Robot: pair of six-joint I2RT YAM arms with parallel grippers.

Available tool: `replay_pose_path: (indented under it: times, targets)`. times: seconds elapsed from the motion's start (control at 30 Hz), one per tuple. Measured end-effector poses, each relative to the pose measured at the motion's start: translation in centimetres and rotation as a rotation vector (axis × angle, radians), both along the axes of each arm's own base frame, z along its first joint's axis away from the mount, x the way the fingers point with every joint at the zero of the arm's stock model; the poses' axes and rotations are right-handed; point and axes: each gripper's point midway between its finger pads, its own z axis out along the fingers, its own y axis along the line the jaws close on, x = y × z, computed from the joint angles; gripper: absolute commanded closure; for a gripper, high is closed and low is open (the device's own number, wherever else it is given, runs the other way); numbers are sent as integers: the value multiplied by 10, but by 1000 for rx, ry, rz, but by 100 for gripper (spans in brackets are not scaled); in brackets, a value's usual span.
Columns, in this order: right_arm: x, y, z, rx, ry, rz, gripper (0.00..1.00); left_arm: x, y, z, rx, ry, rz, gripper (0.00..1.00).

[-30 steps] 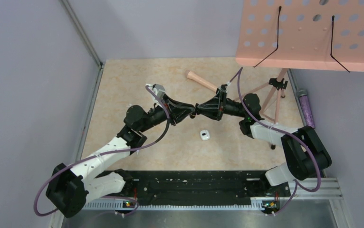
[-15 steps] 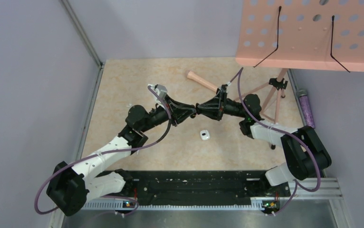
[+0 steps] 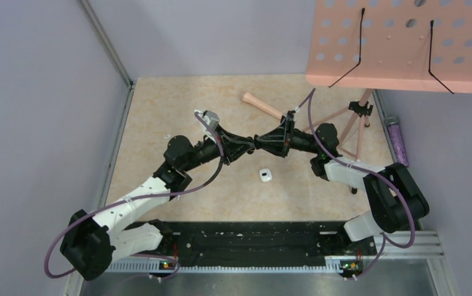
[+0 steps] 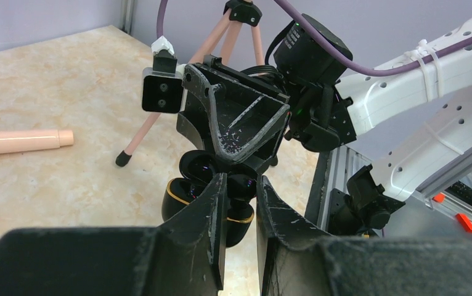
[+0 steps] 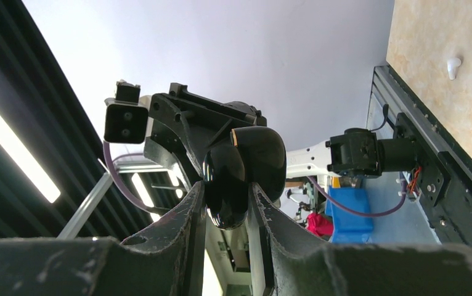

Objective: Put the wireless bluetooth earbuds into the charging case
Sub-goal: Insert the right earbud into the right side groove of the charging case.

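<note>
**A:** Anything change in the last second?

**B:** Barely. The left hand (image 3: 246,147) nudged slightly rightward, but the grip point hasn't shifted. It and the right hand (image 3: 265,142) both stay pinched nearly closed on the black charging case (image 4: 181,192), in the air above mid-tabletop (image 3: 159,105).

**A:** So no insertion?

**B:** My read is no. One white earbud (image 3: 265,176) lies toward the near edge, apart from both hands.

**A:** View differences?

**B:** Left wrist shows the case looking open, with a gold rim. Right wrist shows only its glossy shell. From the top the case is hidden.
</note>
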Motion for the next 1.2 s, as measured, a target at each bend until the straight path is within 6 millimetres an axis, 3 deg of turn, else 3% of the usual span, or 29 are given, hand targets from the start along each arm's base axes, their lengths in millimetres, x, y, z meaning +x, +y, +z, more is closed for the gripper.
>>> replay_pose_path:
  times: [0.93, 1.2]
  targets:
    - [-1, 0, 1, 3, -7, 2, 100, -1, -3, 2, 127, -29, -32, 94]
    - [0, 1, -7, -26, 0, 4, 100, -2, -2, -5, 172, -28, -36, 95]
